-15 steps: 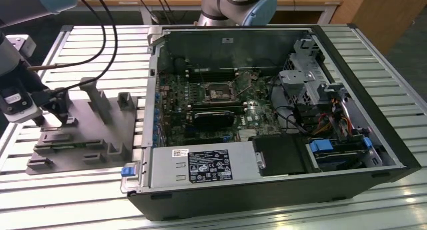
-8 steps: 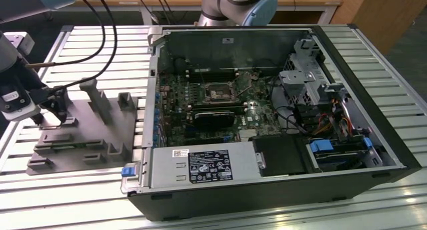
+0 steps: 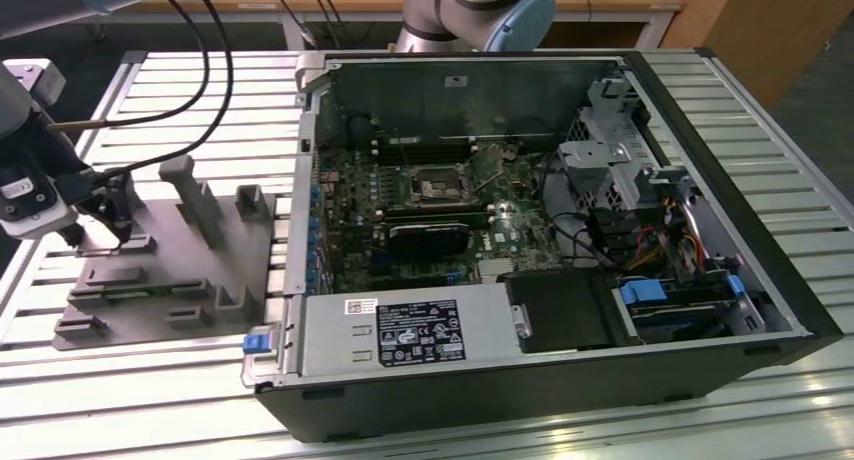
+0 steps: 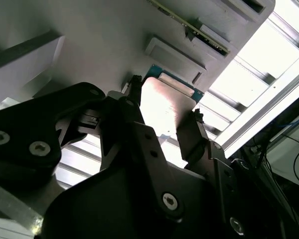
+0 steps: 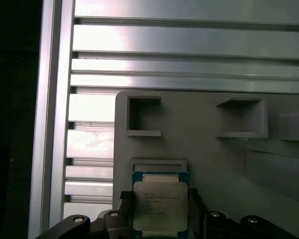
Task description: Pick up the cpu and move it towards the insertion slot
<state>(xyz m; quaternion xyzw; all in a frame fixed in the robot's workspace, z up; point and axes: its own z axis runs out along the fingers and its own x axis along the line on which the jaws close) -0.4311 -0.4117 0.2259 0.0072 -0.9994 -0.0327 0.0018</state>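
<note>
Gripper point(image 3: 102, 235) down at grey tray point(image 3: 174, 280), exterior view's left. Slot point(image 3: 438, 186) sits on board point(image 3: 350, 242) inside open case point(image 3: 750, 170), well apart toward exterior view's right.

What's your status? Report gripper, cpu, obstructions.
Gripper shut on cpu, over grey tray. Insertion slot toward the exterior view's right, beyond case wall.
</note>
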